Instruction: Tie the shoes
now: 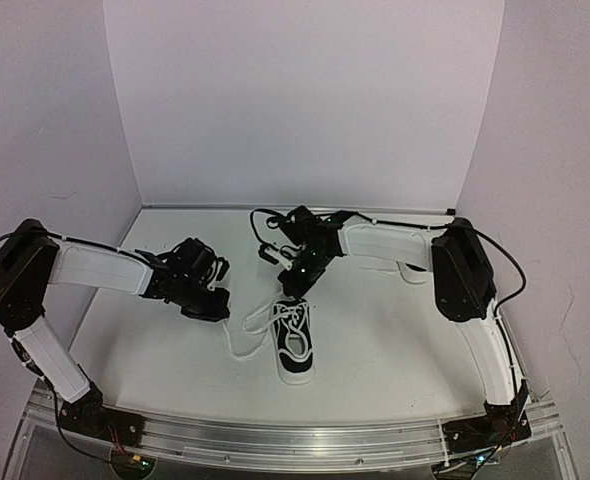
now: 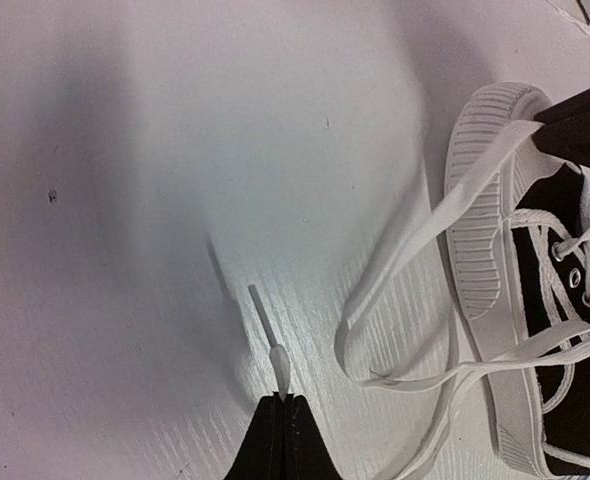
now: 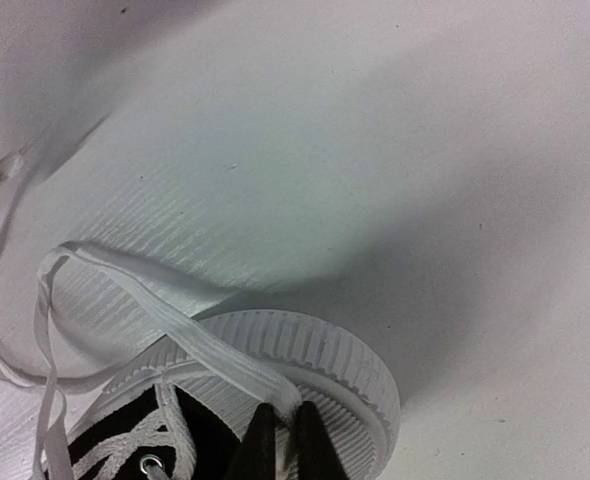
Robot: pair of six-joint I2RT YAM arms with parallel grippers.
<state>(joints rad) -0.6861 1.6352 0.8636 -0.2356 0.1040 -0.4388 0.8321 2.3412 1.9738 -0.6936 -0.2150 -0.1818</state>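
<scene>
Pinches lace end (image 2: 278,358) in closed left gripper (image 2: 285,400) left of shoe (image 1: 295,345), clamps other lace (image 3: 175,325) in closed right gripper (image 3: 280,418) over far-pointing toe cap (image 3: 320,350), finds long axis near-to-far, right arm nearer.

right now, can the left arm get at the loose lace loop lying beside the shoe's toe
Probably yes for reach: the loop lies on the table just ahead of the left claw, with nothing between them. But that claw is shut on the lace tip, so it would have to drop it first.
</scene>
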